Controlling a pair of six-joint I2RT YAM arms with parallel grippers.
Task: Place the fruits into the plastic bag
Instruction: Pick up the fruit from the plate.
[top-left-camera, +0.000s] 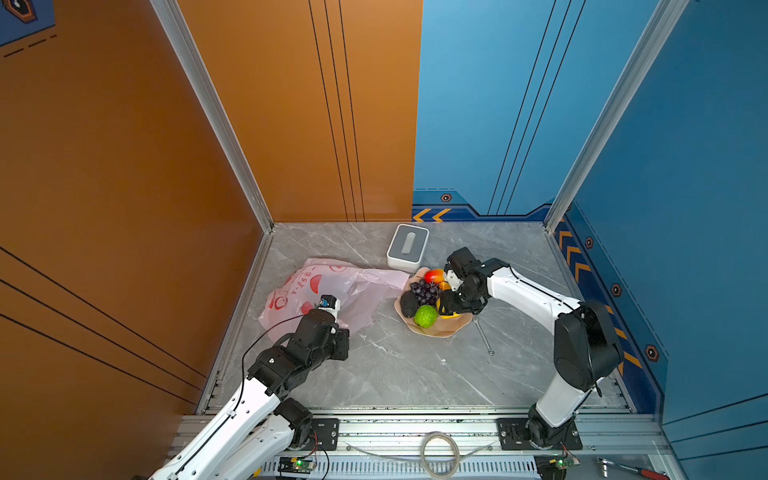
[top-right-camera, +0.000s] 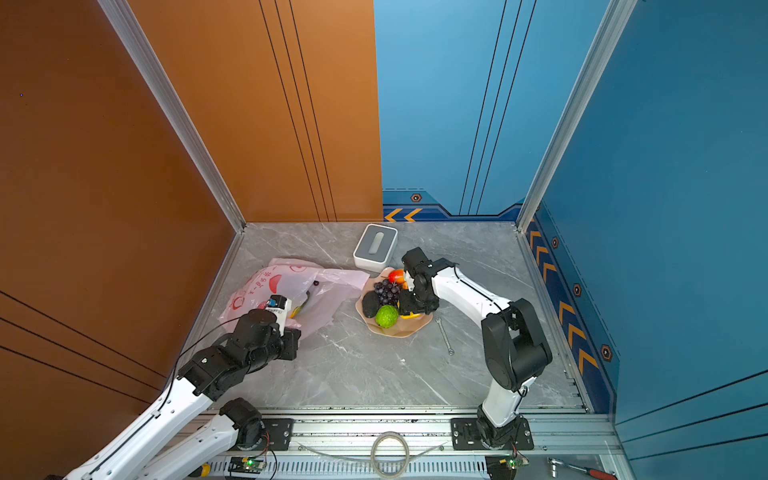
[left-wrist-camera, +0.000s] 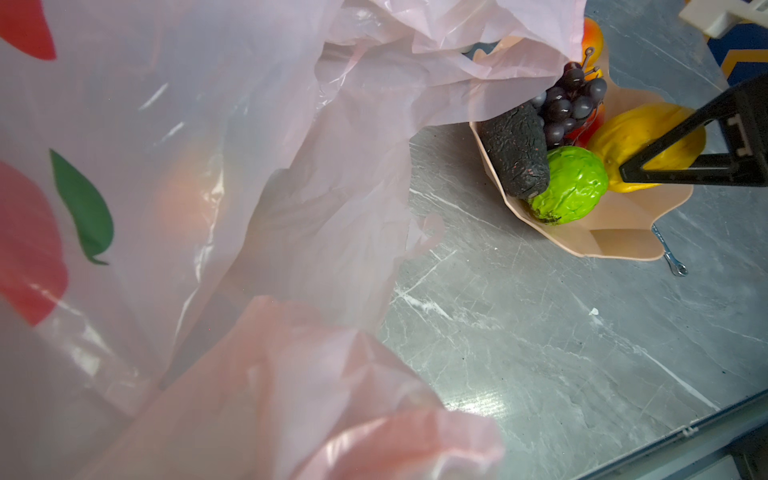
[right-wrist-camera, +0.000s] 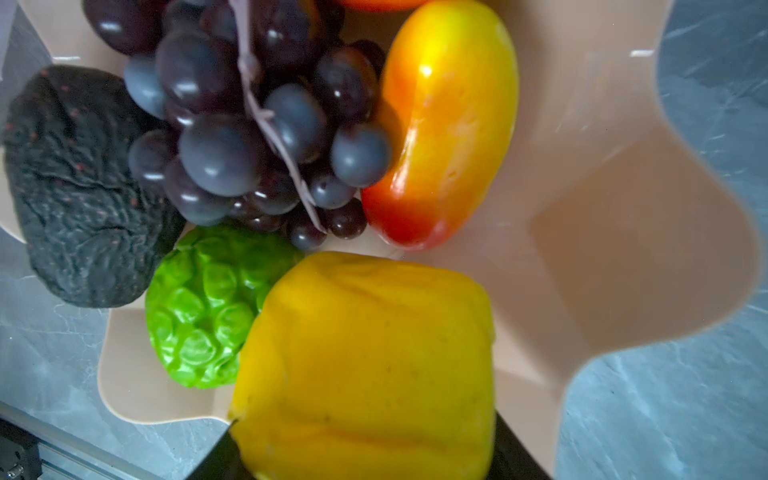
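- At the left gripper (top-left-camera: 330, 306): clenched, fingers hidden under film. It looks pinched on the rim of the bag (top-left-camera: 299, 286), which lies crumpled on the table (top-left-camera: 415, 374) w/ its mouth toward the plate (top-left-camera: 440, 332). Risk: thin film slips or tears if tugged, the mouth flops shut, and there's nowhere to drop fruit.
- Just ahead of that gripper: a loose flap sags across the opening. Fruit brought in low could land on the flap and roll off onto the table.
- Betw. the two grippers: bare table, then the bag's far tip reaching the plate rim. Hoisting the bag could drag that tip and nudge the plate.
- At the right gripper (top-left-camera: 451, 307): grasping the yellow fruit (right-wrist-camera: 365, 365), fingers against both its flanks, fruit not yet off the plate. It's glossy, ribbed and wide, so an off-centre squeeze prob. squirts it out.
- Just left of that gripper's fingers: the green fruit (right-wrist-camera: 203, 307) touches the yellow one, w/ the grapes (right-wrist-camera: 232, 137) and avocado (right-wrist-camera: 79, 187) beyond it and the mango (right-wrist-camera: 449, 124) ahead. A lift may roll the green fruit over the rim or snag the grape stem.
- Right of that gripper, toward its arm's base: a spanner (top-left-camera: 484, 334) lies just beside the plate. A shoved plate would ride up on it and tip.
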